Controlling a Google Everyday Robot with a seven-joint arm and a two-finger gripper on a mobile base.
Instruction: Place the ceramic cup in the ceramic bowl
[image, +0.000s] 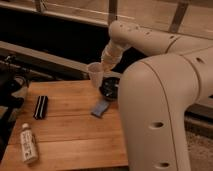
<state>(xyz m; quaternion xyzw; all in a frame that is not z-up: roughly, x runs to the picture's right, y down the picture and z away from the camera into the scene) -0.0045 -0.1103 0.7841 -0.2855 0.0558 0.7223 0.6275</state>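
The gripper (104, 64) is pinching the ceramic cup (94, 75) near the middle of the frame, just left of the ceramic bowl (111, 90). Letting go too soon could mean the cup hitting the rim and tipping over.

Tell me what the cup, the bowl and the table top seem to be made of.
The ceramic cup, held by the gripper above the table's far edge, looks like plain white ceramic, matte. The ceramic bowl looks black glazed, from its glossy highlights. The table top looks wooden: warm brown planks with seams.
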